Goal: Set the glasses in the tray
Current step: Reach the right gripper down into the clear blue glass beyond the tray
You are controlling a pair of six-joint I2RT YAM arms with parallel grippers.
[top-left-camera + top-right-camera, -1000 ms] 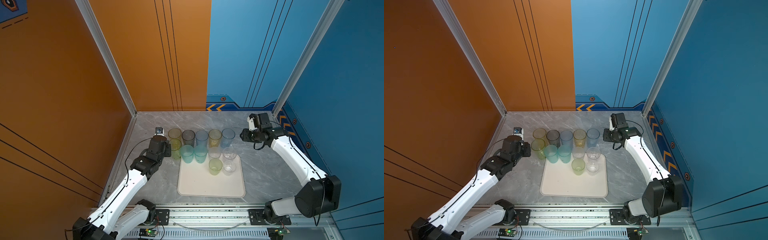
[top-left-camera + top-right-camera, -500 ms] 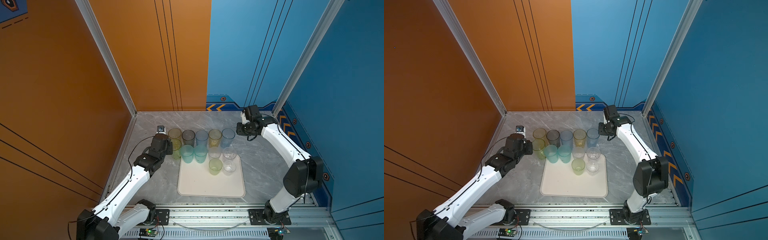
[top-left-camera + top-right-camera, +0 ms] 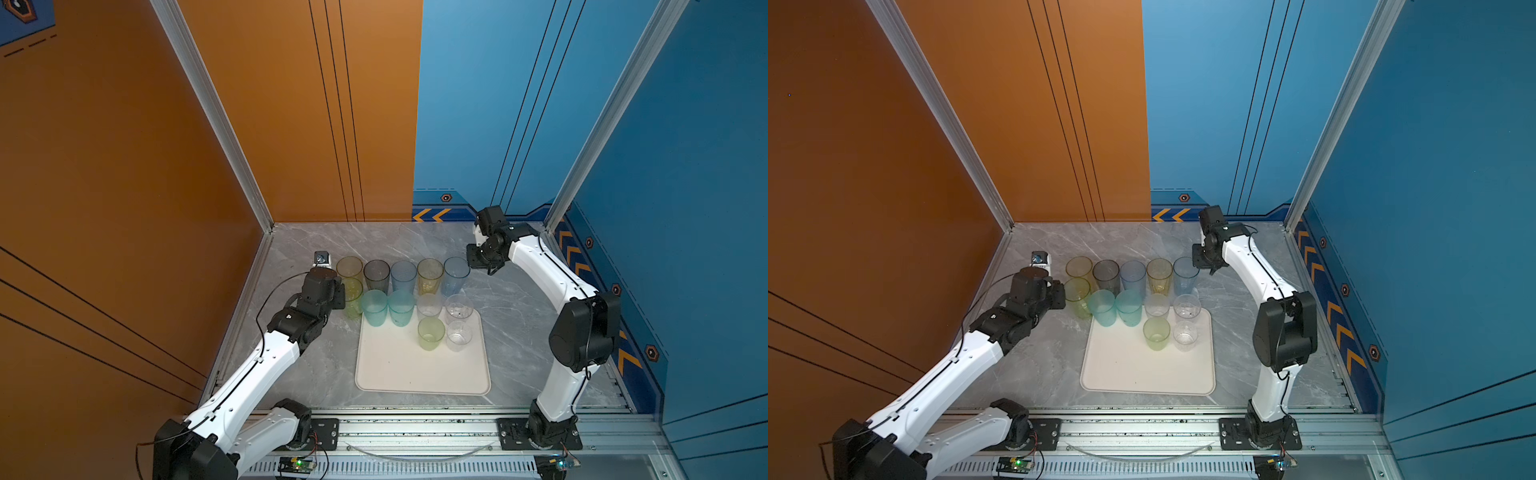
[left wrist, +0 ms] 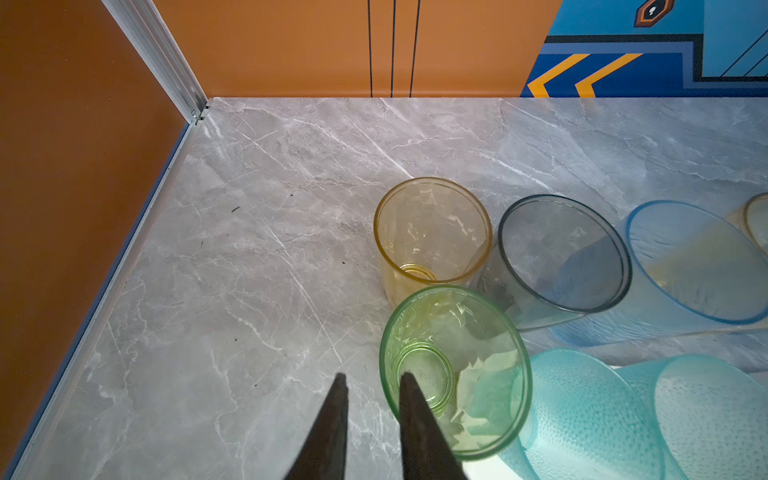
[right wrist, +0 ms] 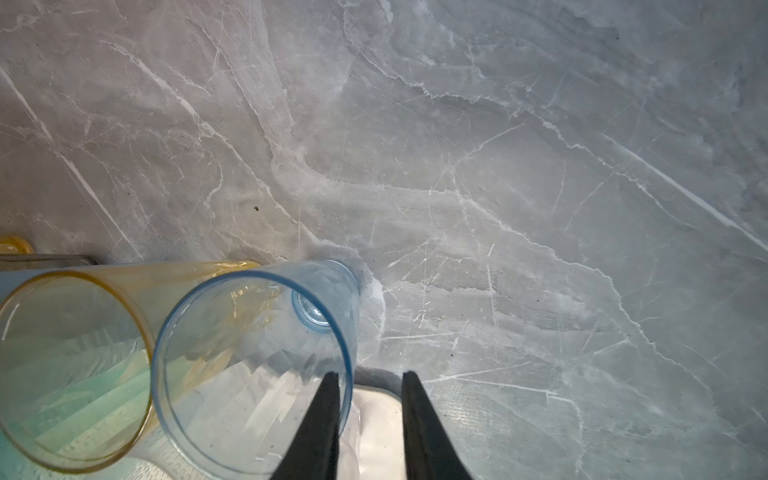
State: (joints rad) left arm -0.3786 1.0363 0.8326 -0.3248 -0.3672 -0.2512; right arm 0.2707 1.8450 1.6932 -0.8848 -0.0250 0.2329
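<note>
Tall orange walls (image 3: 124,166) and blue walls (image 3: 478,104) enclose marble floor (image 3: 374,237).

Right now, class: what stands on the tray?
A pale green tumbler and a clear tumbler stand upright on the tray. Two teal tumblers and two clear ones cover its far rim, so whether they stand on it is unclear.

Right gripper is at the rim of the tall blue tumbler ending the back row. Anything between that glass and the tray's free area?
Yes. Two short clear tumblers stand between the tall blue translucent tumbler and the bare near half of the cream-white rectangular tray. Lifting over them seems needed.
</note>
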